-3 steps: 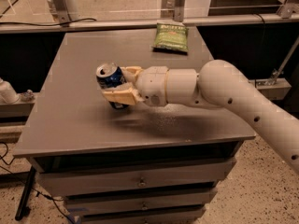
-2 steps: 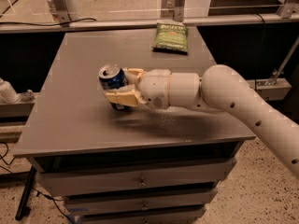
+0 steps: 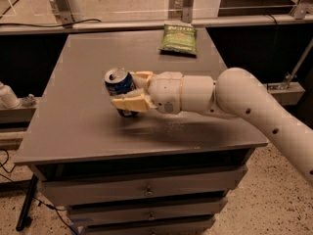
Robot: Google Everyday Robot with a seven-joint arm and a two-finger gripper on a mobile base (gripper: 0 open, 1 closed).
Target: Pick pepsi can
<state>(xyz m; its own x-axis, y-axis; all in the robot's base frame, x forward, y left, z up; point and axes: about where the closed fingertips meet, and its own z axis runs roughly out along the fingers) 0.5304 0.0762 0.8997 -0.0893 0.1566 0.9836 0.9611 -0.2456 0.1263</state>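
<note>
Your jaws are opening around the dark blue aluminium pepsi can point(image 3: 119, 83) with its silver lid. One tan finger point(image 3: 131, 103) lies along the can's 6 o'clock side, the other is by its 1 o'clock side, and the can sits between them.

Taking the far edge as 12, your white two-finger gripper point(image 3: 126, 88) is over the middle of the flat grey table top point(image 3: 73, 126), a little toward 9 o'clock from its centre. The can is tilted, with the lid leaning toward 10 o'clock and the base low by the surface. You cannot tell whether the base touches the table top or rides just above it.

Your thick white arm point(image 3: 244, 99) reaches in from 4 o'clock and lies level across the right half of the table. Its soft shadow point(image 3: 195, 131) falls on the surface at the arm's 6 o'clock side.

A green crinkled chip bag point(image 3: 179, 38) lies flat near the far edge at 1 o'clock, well apart from the can. Grey drawer fronts point(image 3: 146, 190) are stacked beneath the table top.
</note>
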